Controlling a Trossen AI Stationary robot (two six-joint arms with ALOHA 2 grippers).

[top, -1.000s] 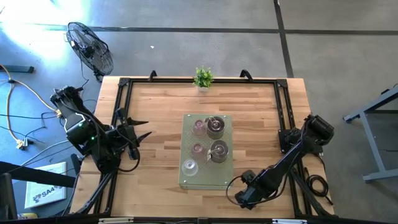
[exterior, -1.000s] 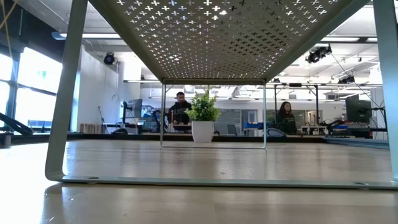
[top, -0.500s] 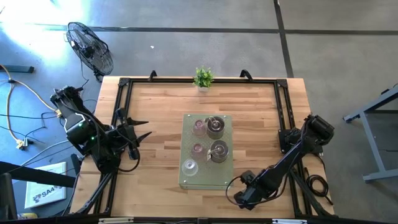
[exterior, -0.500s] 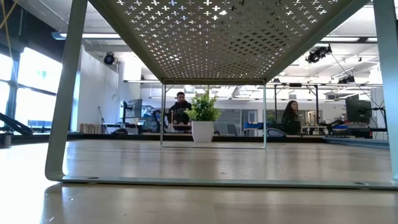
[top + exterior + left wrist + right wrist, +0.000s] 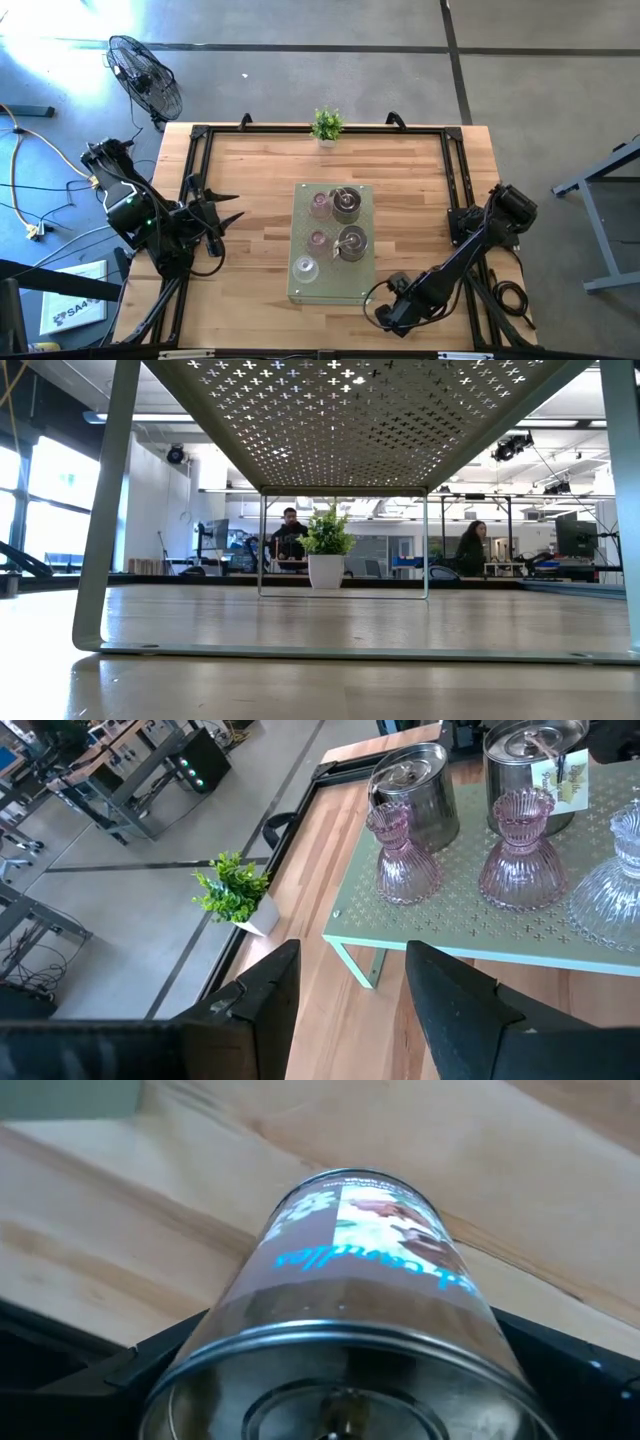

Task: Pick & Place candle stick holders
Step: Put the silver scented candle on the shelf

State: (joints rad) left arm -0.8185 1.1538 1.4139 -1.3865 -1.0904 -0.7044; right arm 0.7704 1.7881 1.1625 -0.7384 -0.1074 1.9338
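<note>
A pale green perforated stand (image 5: 300, 292) sits mid-table on thin legs. On it stand two pink glass holders (image 5: 320, 205) (image 5: 319, 240), a clear glass one (image 5: 305, 267) and two silvery metal ones (image 5: 346, 203) (image 5: 351, 242); all show in the left wrist view too (image 5: 400, 855). My right gripper (image 5: 383, 315) is near the table's front edge, right of the stand, open around another silvery metal holder with a printed label (image 5: 350, 1280). My left gripper (image 5: 228, 208) waits open and empty at the table's left (image 5: 350, 1010). My right gripper (image 5: 340, 1390) has the metal holder between its two open fingers (image 5: 120, 1370), one on each side of its round wall (image 5: 200, 1350), near the end that faces the wrist. The holder is between the fingers, its far end toward the wood. Whether it touches the table I cannot tell.
A small green potted plant (image 5: 326, 124) stands at the table's far edge, also in the low view (image 5: 325, 550). A black frame (image 5: 200, 160) runs along the table's sides. A corner of the stand (image 5: 60, 1095) lies near my right gripper. People show in the room behind (image 5: 470, 545).
A person in the room behind the table has stepped a little to the right. The holders on the stand have kept still.
</note>
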